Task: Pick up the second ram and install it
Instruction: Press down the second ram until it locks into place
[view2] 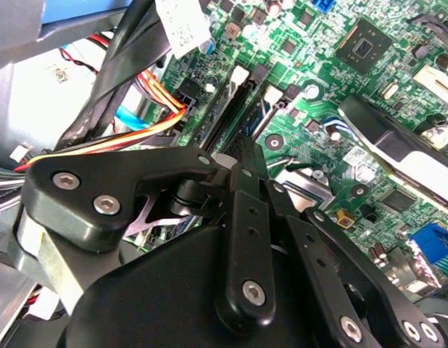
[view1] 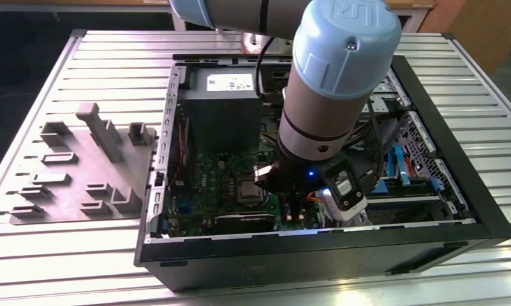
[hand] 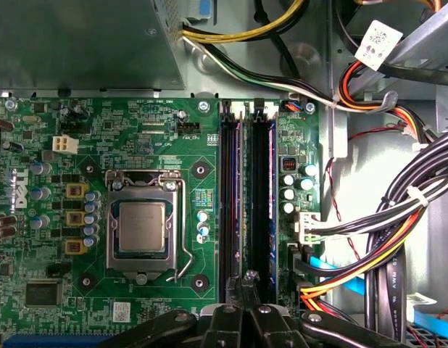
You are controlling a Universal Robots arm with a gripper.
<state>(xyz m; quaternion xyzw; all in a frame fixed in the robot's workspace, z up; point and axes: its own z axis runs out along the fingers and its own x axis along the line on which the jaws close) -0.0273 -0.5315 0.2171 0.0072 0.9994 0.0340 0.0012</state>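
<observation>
In the exterior view, one robot arm [view1: 340,83] is reaching down into one open computer case [view1: 459,210] that is lying on a slatted metal table [view1: 85,255]. One gripper [view1: 286,194] is sitting low inside the case, over the green motherboard [view1: 212,172], near the case's front edge. One grey power supply [view1: 225,105] is lying at the far end of the case. On the exterior view's left, one grey holder [view1: 85,169] with upright ribs and small blocks is resting on the table, well apart from the arm. From here the gripper's tips are hiding behind the wrist.

In the first wrist view, the motherboard [hand: 137,130] is lying flat with one processor socket [hand: 140,225] and four long memory slots [hand: 244,196] running side by side. The gripper [hand: 246,286] is pointing at the near end of those slots, its fingers drawn close together; I cannot tell for certain whether the second ram is between them. Bundles of coloured cables [hand: 398,239] are running beside the board.

In the second wrist view, the gripper's black linkage [view2: 246,239] is standing close over the slots [view2: 227,109], and a strip of blue is showing between them. One black-framed part [view2: 405,138] is lying across the motherboard [view2: 318,80] nearby.
</observation>
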